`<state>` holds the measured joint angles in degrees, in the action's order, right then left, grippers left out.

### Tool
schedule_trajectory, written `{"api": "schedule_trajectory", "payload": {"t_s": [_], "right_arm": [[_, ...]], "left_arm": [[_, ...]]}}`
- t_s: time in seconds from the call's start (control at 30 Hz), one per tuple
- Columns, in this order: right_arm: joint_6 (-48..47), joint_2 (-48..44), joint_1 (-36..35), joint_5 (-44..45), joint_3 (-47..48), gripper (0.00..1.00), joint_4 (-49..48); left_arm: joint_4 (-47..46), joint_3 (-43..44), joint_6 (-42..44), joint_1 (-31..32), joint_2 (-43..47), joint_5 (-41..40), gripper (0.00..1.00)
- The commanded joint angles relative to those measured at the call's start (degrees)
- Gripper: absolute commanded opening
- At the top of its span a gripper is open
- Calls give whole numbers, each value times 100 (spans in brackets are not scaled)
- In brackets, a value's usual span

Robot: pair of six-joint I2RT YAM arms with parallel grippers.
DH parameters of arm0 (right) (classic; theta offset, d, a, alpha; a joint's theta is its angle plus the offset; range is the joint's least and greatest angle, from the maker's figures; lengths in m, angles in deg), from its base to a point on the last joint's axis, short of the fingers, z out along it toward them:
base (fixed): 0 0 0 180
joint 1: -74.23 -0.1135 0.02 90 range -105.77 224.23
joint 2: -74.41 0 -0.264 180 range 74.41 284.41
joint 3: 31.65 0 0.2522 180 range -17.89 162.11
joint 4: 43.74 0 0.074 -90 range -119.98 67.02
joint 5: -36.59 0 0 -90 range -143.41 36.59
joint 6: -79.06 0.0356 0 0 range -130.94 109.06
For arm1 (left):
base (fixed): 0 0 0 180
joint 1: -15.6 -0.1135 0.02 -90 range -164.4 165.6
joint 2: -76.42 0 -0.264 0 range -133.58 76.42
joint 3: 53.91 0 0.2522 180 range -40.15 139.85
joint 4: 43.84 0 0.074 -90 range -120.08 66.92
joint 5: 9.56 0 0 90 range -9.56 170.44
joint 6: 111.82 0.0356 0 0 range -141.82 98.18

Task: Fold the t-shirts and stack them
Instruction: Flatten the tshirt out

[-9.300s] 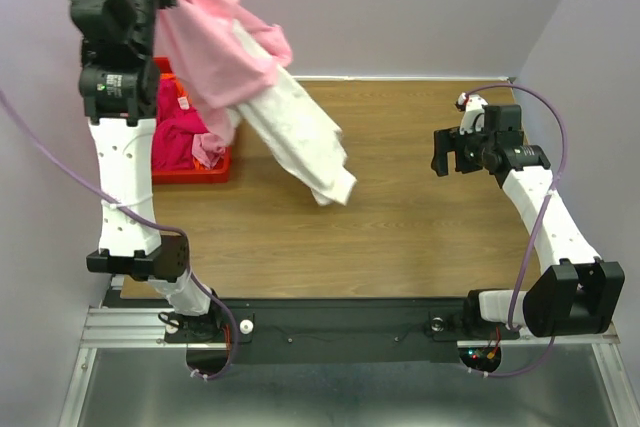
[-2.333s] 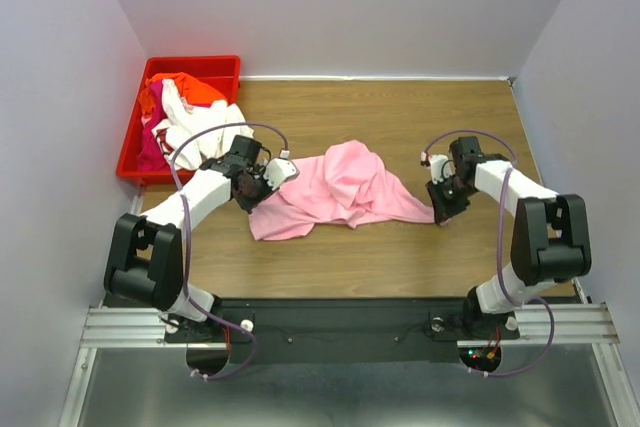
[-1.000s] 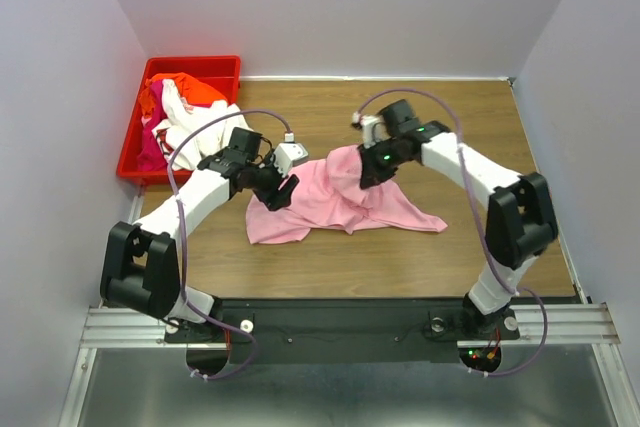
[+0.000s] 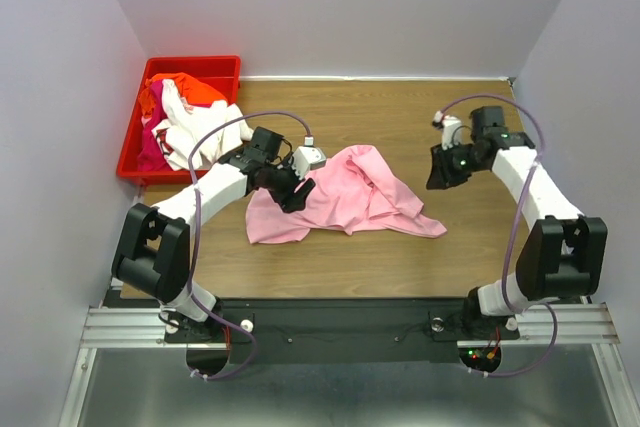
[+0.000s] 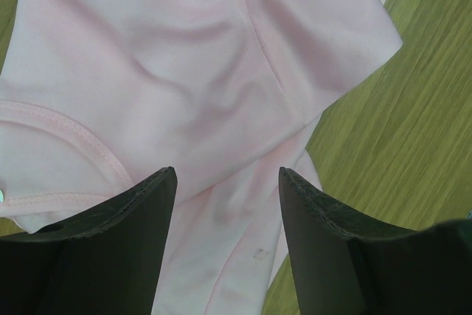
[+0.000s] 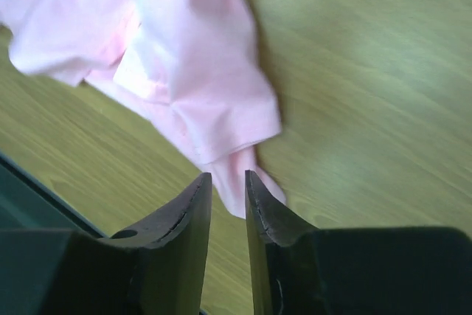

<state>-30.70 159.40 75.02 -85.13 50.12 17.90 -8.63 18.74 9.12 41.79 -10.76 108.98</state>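
Bin [image 4: 195, 61] of t-shirts [image 4: 185, 107] (overhead view only)

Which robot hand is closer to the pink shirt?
Left. The left gripper hovers over the pink shirt; the right gripper is apart from it, off to its right over the table.

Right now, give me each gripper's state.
Left gripper: open, empty, over the pink t-shirt.
Right gripper: barely open, narrow gap, holding nothing.
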Motion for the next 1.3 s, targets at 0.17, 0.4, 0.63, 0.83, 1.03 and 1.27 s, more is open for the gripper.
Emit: {"api": "schedule_trajectory", "payload": {"t_s": [0.17, 0.4, 0.63, 0.83, 1.03, 1.27], "right_arm": [[-80, -290, -1941, 2273, -991, 32, -736], [122, -141, -2619, 3084, -1149, 32, -1105], [140, 105, -2892, 3322, -1158, 33, -1219], [70, 255, -2963, 3498, -1237, 35, -1237], [8, 316, -2971, 3646, -1299, 35, -1289], [-27, 264, -2971, 4007, -1273, 9, -1404]], "left_arm": [[-80, 114, -167, 35, 122, 126, 70], [-80, 114, -176, 52, 78, 65, 72], [-80, 52, -150, 61, 87, 38, 73], [-71, 26, -150, 61, 131, 38, 73], [-62, 43, -132, 79, 122, 47, 74], [-36, -9, 140, 535, 298, 47, 69]]}}
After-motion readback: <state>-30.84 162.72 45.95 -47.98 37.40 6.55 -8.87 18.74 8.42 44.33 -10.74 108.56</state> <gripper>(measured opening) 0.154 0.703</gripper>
